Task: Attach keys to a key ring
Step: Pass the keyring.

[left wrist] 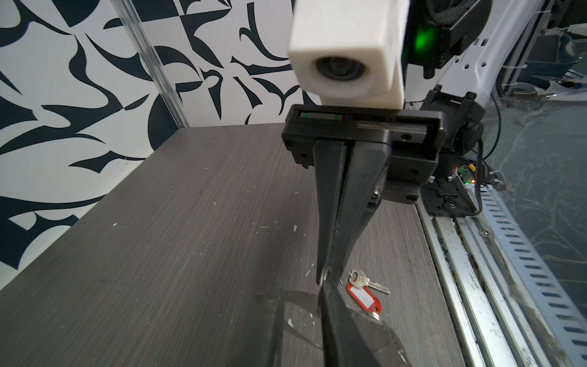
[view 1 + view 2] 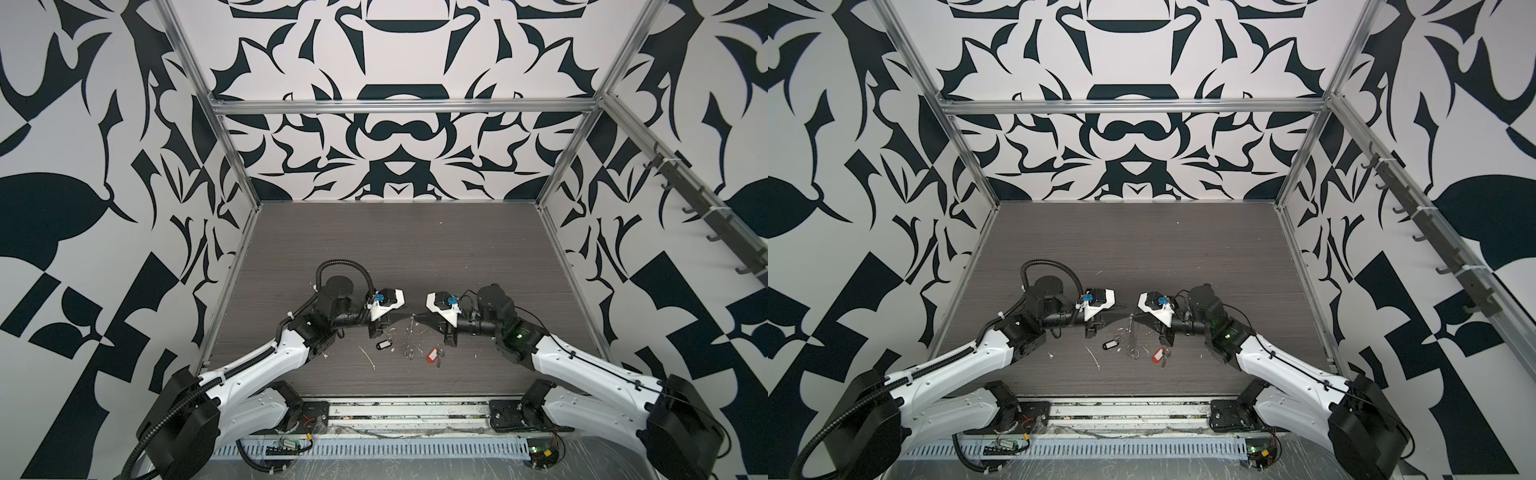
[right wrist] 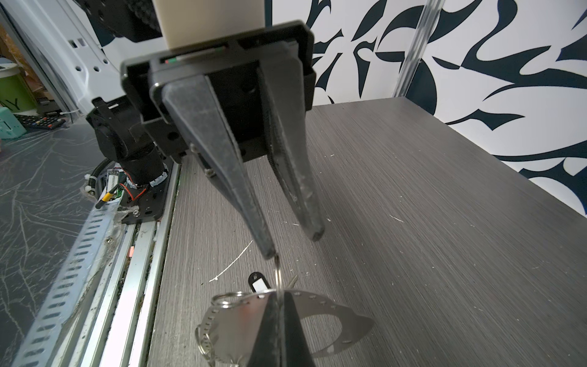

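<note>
Both top views: black-tag keys (image 2: 381, 345) and red-tag keys (image 2: 1158, 356) lie loose on the table (image 2: 374, 257), under the grippers. Left wrist: right gripper (image 1: 324, 279) pressed together. Right wrist: it pinches the ring (image 3: 327, 302); left gripper (image 3: 292, 246) is spread just beyond it. No key looks attached yet.

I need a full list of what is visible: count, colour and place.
Wood-grain table: one, dark grey, below all.
Key bunch with black plastic tag: one, silver, table, left of centre.
Key bunch with red-orange tag: one, silver, table, right of centre.
Thin flat metal key ring: one, grey, held above table.
White scraps: several, white, on table.
Right gripper: one, black, shut on key ring.
Left gripper: one, black, open, near key ring.
</note>
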`<control>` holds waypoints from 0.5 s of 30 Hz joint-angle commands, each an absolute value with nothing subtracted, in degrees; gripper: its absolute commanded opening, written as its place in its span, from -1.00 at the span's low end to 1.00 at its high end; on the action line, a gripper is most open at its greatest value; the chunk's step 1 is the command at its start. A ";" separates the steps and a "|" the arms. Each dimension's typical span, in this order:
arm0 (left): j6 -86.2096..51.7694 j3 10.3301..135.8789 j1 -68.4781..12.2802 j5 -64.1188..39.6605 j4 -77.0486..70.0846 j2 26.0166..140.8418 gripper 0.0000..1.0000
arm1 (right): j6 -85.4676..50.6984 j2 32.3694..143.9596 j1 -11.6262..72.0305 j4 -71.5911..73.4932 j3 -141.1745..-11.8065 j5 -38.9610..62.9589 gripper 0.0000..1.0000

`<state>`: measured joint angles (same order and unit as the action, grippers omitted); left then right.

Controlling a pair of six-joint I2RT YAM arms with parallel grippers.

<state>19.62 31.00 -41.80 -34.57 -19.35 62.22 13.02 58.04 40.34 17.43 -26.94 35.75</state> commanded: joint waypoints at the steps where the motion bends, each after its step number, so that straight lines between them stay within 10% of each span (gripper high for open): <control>1: 21.00 32.98 -41.88 -37.40 -17.55 62.75 -0.53 | 13.60 56.74 40.70 19.60 -29.36 36.12 -1.00; 15: 21.27 35.21 -41.92 -38.77 -16.41 65.44 -0.75 | 13.62 56.80 41.13 20.19 -29.30 36.65 -1.00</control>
<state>20.67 33.80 -41.82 -37.45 -17.58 64.82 13.28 58.04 40.62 17.41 -26.94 35.75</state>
